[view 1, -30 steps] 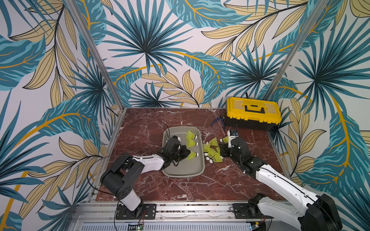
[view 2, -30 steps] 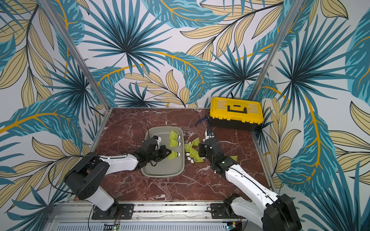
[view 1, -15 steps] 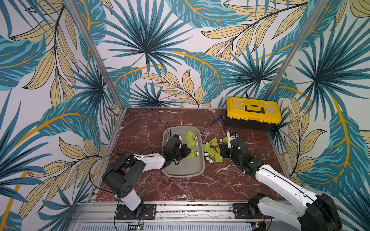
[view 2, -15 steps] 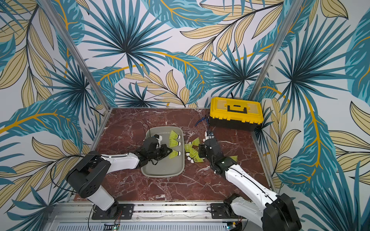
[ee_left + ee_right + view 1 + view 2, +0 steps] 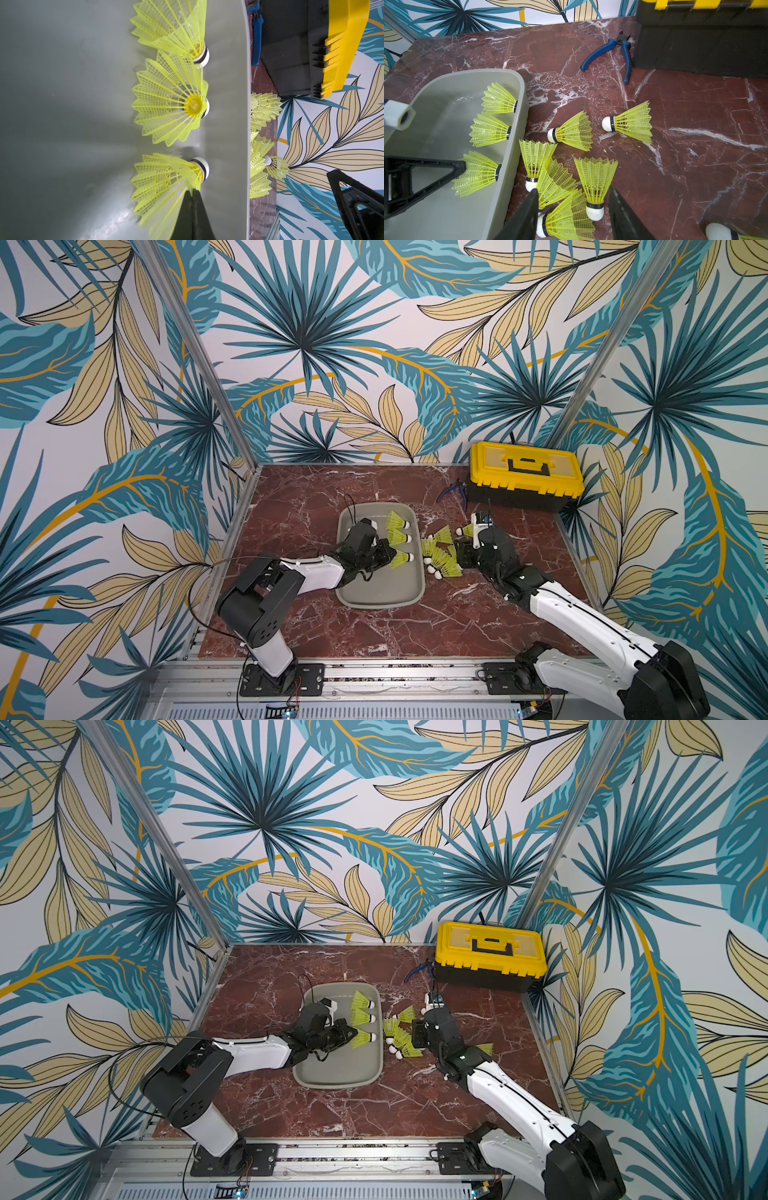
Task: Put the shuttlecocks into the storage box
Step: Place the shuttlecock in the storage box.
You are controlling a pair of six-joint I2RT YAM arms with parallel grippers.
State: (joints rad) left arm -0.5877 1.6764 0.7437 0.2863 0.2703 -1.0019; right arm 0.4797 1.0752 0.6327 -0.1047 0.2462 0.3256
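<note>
The storage box [image 5: 384, 589] [image 5: 336, 1073] is a shallow grey tray in the middle of the table. Three shuttlecocks lie along its right wall [image 5: 397, 522] [image 5: 399, 536] [image 5: 401, 559]. My left gripper [image 5: 388, 556] [image 5: 194, 190] reaches over the box, shut on the skirt edge of the nearest shuttlecock [image 5: 166, 176] [image 5: 477, 173]. Several more shuttlecocks [image 5: 440, 560] [image 5: 573, 132] lie on the table just right of the box. My right gripper [image 5: 457, 556] [image 5: 573, 195] stands open well above the table by the right side of this cluster, its fingers around nothing.
A yellow-lidded black toolbox [image 5: 525, 472] [image 5: 695, 41] stands at the back right. Blue-handled pliers [image 5: 453, 491] [image 5: 608, 54] lie beside its left end. One shuttlecock [image 5: 484, 1048] lies to the right of my right arm. Patterned walls close the table's back and sides.
The left arm's elbow has shifted very slightly. Both grippers and all the shuttlecocks stay where they were.
</note>
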